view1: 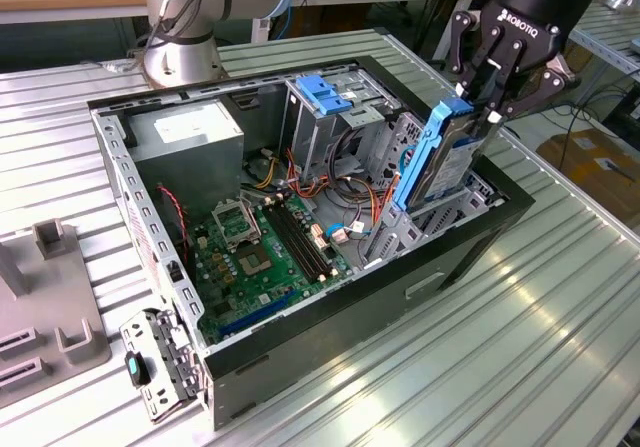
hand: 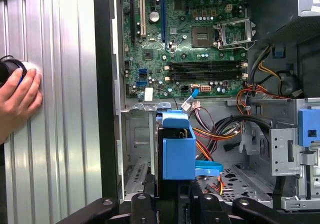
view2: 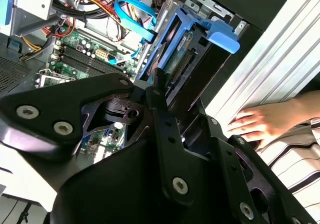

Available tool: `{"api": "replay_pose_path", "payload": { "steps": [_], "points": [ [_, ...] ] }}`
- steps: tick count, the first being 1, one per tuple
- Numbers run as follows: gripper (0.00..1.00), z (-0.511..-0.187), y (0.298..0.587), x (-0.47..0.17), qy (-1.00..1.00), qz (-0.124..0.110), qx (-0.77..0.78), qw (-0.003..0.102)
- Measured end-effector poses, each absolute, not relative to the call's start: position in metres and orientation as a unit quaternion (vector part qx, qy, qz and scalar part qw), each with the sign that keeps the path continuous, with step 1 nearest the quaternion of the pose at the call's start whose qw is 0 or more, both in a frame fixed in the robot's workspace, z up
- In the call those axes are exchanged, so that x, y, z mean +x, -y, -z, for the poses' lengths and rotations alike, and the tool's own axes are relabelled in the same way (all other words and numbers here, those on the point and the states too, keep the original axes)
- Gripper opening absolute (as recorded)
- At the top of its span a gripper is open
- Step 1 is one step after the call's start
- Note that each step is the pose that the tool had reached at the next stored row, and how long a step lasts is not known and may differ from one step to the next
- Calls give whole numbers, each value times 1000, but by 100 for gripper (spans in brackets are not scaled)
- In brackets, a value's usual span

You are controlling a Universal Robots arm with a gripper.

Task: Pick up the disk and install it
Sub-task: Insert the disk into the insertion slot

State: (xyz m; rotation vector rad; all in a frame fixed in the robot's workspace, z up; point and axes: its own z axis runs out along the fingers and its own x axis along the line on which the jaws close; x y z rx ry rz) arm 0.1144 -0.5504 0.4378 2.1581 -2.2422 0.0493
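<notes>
While the pincer [view1: 480,109] is clenched on the top edge of the disk [view1: 445,152], we're plainly in the install half of the job: the pick-up is done and the drive hangs on edge, tilted, inside the open computer case [view1: 330,332], right at the case's corner toward the exterior view's right. Its lower end dips to the mouth of the grey drive bay [view1: 440,217] by that side wall; whether it's touching the bay's metal, I can't tell. Look in the first wrist view and there's the disk [hand: 175,144] end-on, blue rail facing us, with the motherboard [hand: 190,48] lying flat on the case floor beyond. The second wrist view gives the disk [view2: 172,53] from the other side, connector edge showing, cables bunched near it. And note a person's hand [hand: 17,98] resting on the ribbed worktop [view1: 520,347] just outside the case wall, near the work. My read: not seated yet, roughly halfway through the task. Getting it home would call for squaring off that tilt so both blue rails meet the bay's guides, then a straight, gentle push along them, with the loose orange and red cables [view1: 372,200] kept out from under the drive.
</notes>
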Motion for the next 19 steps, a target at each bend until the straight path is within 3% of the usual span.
{"api": "replay_pose_path", "payload": {
  "steps": [19],
  "points": [
    [35, -396, 551, 114, 720, -16, 693, 15]
  ]
}}
